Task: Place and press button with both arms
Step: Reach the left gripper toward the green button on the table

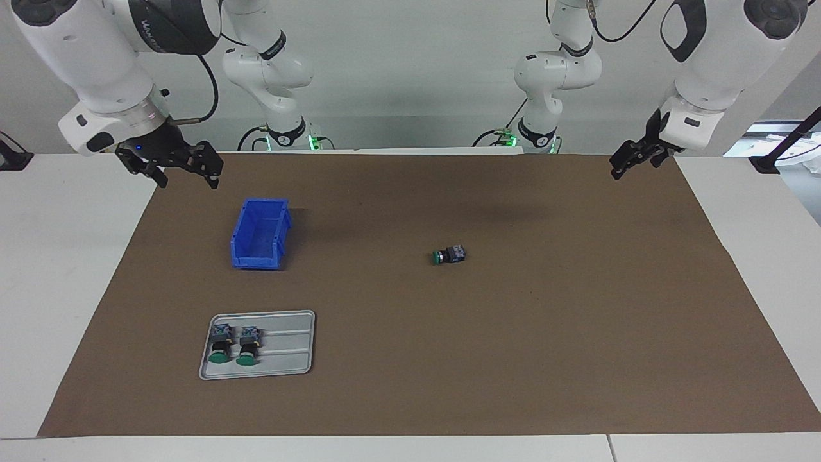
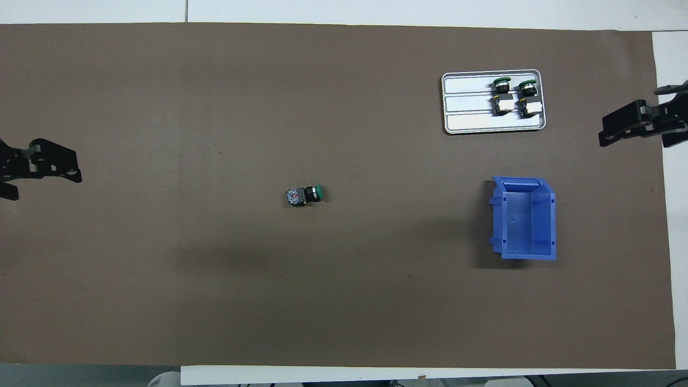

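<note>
A button (image 1: 448,255) with a green cap and a blue-grey block lies on its side in the middle of the brown mat; it also shows in the overhead view (image 2: 304,194). No gripper is near it. My right gripper (image 1: 187,181) is open and empty, up in the air over the mat's edge at the right arm's end (image 2: 637,141). My left gripper (image 1: 632,168) is open and empty, up over the mat's edge at the left arm's end (image 2: 45,185).
A blue bin (image 1: 260,234) stands open toward the right arm's end. A grey ridged tray (image 1: 288,346), farther from the robots than the bin, holds two more green-capped buttons (image 1: 221,343) side by side.
</note>
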Robot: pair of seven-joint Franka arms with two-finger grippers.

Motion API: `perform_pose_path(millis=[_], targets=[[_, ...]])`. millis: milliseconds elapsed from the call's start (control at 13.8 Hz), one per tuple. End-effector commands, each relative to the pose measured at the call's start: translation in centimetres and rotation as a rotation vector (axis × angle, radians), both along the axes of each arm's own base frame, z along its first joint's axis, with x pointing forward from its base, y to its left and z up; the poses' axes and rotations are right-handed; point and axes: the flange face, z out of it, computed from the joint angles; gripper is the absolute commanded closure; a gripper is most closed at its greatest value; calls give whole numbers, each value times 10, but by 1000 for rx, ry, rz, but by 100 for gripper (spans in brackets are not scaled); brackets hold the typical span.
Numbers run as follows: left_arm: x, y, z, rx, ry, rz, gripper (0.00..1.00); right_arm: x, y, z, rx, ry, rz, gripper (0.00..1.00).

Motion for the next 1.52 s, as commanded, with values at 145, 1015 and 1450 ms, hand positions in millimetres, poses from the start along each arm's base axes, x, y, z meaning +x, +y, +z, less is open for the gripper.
perform_pose_path(millis=[145, 1015, 1450], targets=[[-18, -56, -24, 59, -15, 265, 0, -11, -14, 1, -2, 1, -2, 2], [-2, -211, -140, 82, -17, 1118, 1, -11, -2, 1, 11, 0, 18, 2], [-11, -273, -186, 40, -39, 1297, 1, -11, -3, 1, 11, 0, 15, 2]])
